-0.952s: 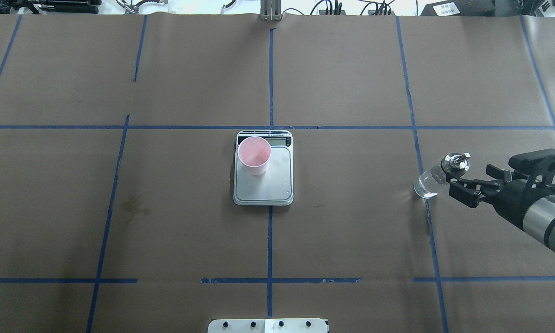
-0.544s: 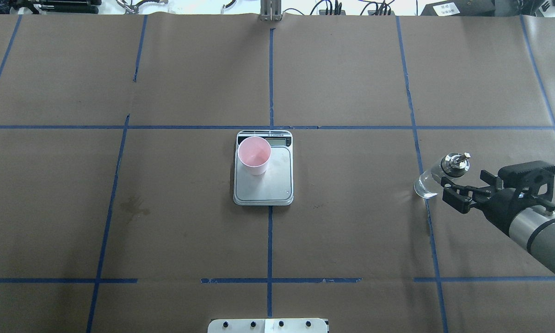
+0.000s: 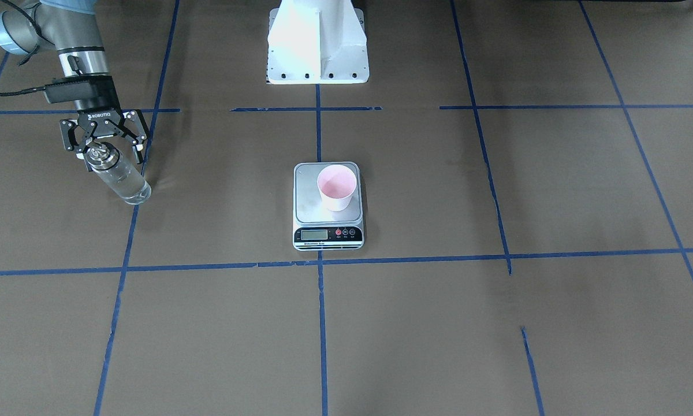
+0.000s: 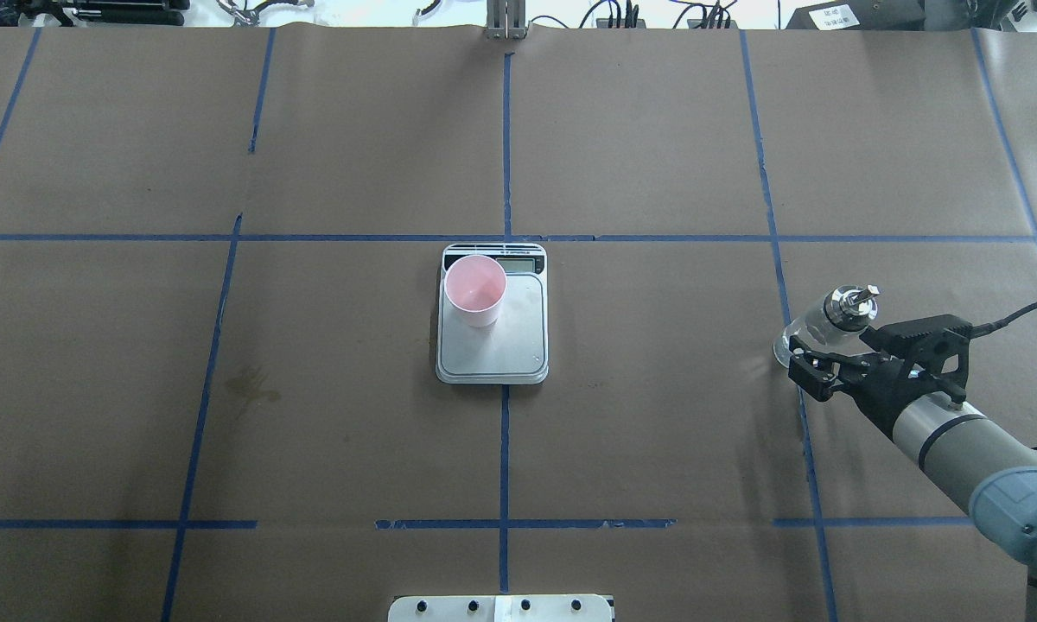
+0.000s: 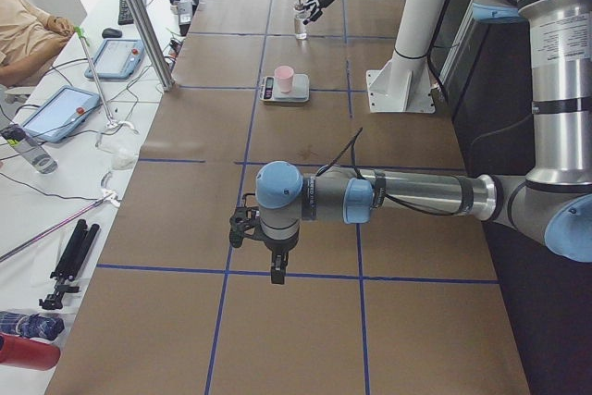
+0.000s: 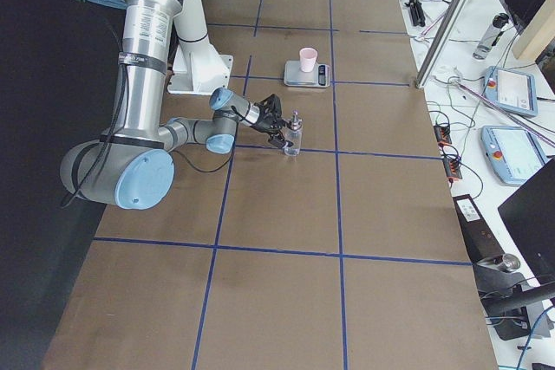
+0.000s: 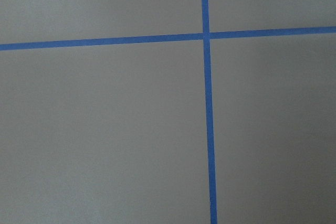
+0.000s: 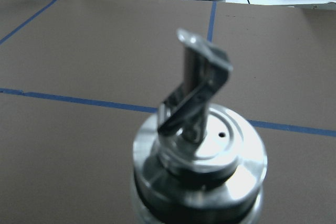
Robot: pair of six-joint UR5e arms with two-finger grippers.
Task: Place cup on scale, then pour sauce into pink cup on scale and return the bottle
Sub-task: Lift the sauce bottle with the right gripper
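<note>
Bottle (image 3: 117,176) upright on desk (image 3: 439,323), collar between spread fingers of right end effector (image 3: 114,163); left end effector (image 5: 243,228) well apart, open and empty.

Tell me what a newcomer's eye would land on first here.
First comes the small pale pink tapered cup, standing upright on the plate of the flat silver-grey kitchen scale at the table's centre. Next is the clear glass bottle with a shiny metal spout, upright on the robot's right side of the table. The right arm's jaws are open on either side of its collar.
</note>
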